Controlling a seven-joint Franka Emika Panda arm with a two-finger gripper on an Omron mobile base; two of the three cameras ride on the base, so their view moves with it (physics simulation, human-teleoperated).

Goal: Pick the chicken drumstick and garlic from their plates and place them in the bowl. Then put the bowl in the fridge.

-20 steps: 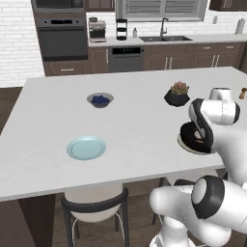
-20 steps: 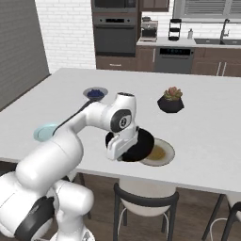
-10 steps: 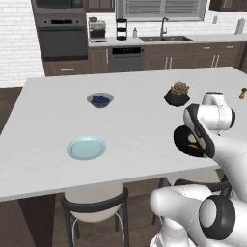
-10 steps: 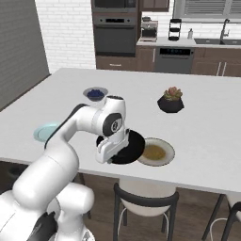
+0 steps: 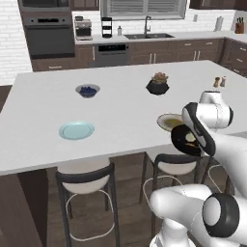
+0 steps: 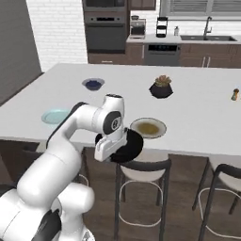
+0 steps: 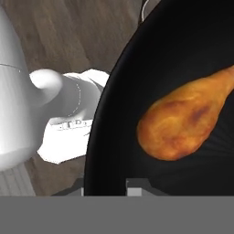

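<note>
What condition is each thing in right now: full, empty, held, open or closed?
Black bowl: held off the counter edge, chicken drumstick inside.
Gripper: fingers shut on the bowl's rim.
Blue plate: empty.
Grey-rimmed plate: holds a yellowish-brown sauce.
Small grey bowl: holds blue berries.
Garlic: cannot tell.

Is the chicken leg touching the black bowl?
Touching. In the hand view the chicken drumstick lies flat on the dark inside of the bowl, with no gap under it. The gripper is shut on the bowl's rim.
</note>
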